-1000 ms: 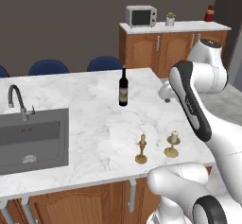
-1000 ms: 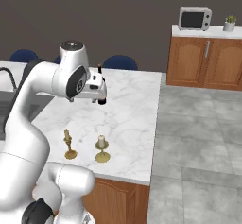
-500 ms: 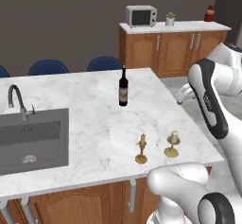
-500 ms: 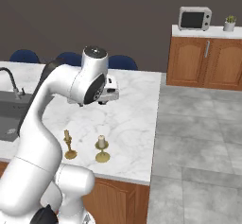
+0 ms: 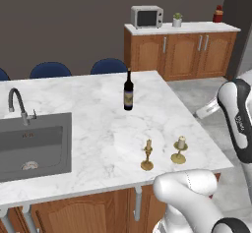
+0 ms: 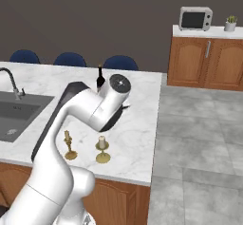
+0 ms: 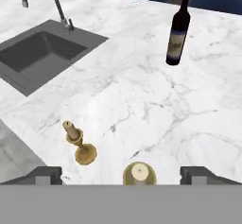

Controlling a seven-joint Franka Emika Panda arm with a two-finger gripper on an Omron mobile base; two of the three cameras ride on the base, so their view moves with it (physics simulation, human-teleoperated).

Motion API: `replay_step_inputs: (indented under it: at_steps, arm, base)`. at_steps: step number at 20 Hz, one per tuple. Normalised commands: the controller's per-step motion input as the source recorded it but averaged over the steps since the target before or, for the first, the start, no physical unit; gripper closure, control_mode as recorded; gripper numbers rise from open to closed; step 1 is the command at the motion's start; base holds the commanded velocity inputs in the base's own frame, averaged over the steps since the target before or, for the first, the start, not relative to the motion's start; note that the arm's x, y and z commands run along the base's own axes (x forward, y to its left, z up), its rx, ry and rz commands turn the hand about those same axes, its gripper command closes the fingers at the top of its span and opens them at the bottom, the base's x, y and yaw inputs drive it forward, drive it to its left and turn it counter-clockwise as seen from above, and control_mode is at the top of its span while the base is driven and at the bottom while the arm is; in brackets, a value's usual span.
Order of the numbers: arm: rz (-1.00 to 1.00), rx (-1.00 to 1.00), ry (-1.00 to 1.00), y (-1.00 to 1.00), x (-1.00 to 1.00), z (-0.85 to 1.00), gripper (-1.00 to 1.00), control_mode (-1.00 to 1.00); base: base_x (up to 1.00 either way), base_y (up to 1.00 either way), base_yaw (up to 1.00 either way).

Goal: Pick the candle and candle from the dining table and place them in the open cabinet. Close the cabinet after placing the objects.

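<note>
Two brass candlesticks stand near the front right corner of the marble dining table (image 5: 98, 129). The thin tapered candle (image 5: 146, 156) (image 6: 69, 145) (image 7: 78, 145) is on the left. To its right stands the short thick cream candle (image 5: 179, 150) (image 6: 102, 149) (image 7: 139, 173). My gripper (image 7: 122, 176) is open and empty, hovering over the table's right edge above the thick candle, which the hand view shows from above between the fingertips (image 7: 47, 175). In the left base view the hand (image 5: 209, 110) appears just off the table's right side. The open cabinet is out of view.
A dark wine bottle (image 5: 128, 90) (image 7: 178, 31) stands mid-table behind the candles. The grey sink (image 5: 32, 143) and curved faucet (image 5: 17, 104) are at the left. Blue chairs (image 5: 108, 66) line the far side. A wooden counter with a microwave (image 5: 146, 16) stands across grey floor (image 6: 199, 138).
The arm has swung right, carrying the hand over the table toward its right edge. The gripper stays open. The candles and the bottle have not moved.
</note>
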Motion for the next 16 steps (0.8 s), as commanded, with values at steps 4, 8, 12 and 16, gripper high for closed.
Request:
replay_step_inputs:
  at_steps: [4, 8, 12, 16]
  arm:
    - [0.24, 0.16, -0.22, -0.11, 0.00, -0.49, -1.00, -1.00]
    - [0.23, 0.08, -0.06, -0.03, 0.00, -0.32, -1.00, -1.00]
    - [0.21, 0.04, -0.02, -0.04, 0.00, -0.24, -1.00, -1.00]
    - [0.22, 0.02, -0.05, -0.11, 0.00, -0.29, -1.00, -1.00]
  base:
    - [0.00, 0.00, 0.00]
    - [0.00, 0.00, 0.00]
    - [0.00, 0.00, 0.00]
    - [0.00, 0.00, 0.00]
